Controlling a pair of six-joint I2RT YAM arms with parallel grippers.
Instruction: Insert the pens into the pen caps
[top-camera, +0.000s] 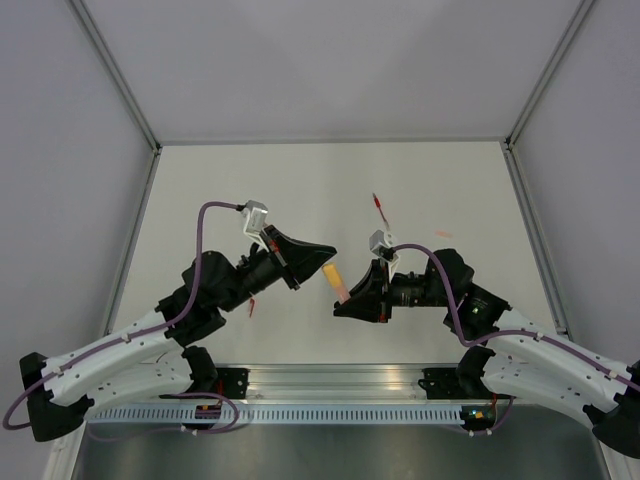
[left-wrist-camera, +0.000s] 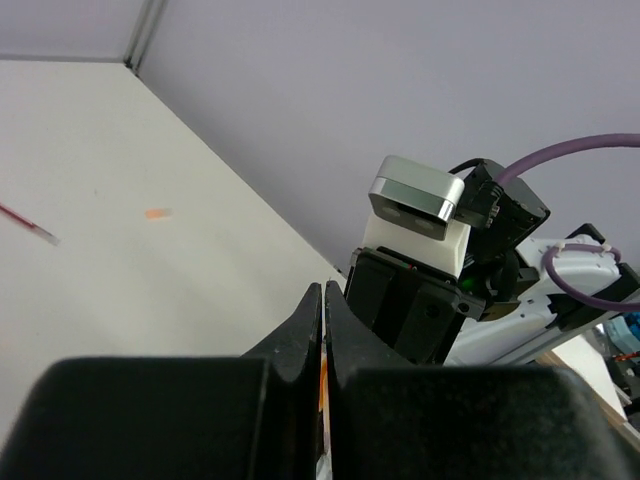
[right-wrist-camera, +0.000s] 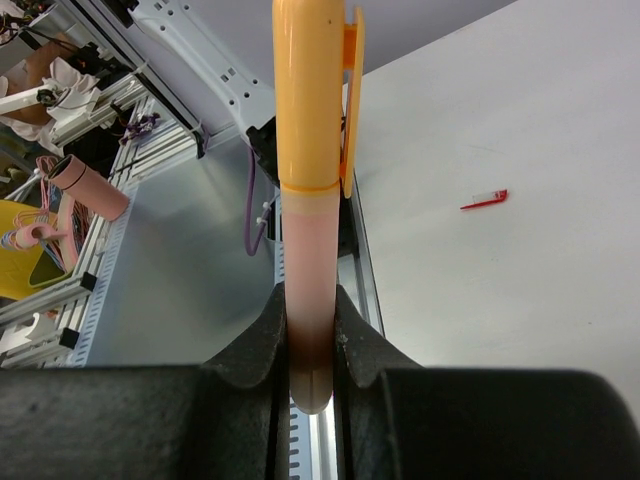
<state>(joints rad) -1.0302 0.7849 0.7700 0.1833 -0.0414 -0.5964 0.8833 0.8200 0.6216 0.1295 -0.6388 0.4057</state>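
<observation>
The right gripper (right-wrist-camera: 310, 300) clamps the peach pen (right-wrist-camera: 308, 250), its orange cap (right-wrist-camera: 308, 90) on, above mid-table. The left gripper (left-wrist-camera: 322, 295) is just beside it, its fingers pressed together. The red pen (top-camera: 380, 208) lies farther back on the table (top-camera: 250, 180), with a small orange scrap off to its right.

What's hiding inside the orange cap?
The peach pen goes up into the orange cap. The right claw pinches the pen's bottom. The pen's tip is covered by the cap, so how deep it sits can't be seen.
</observation>
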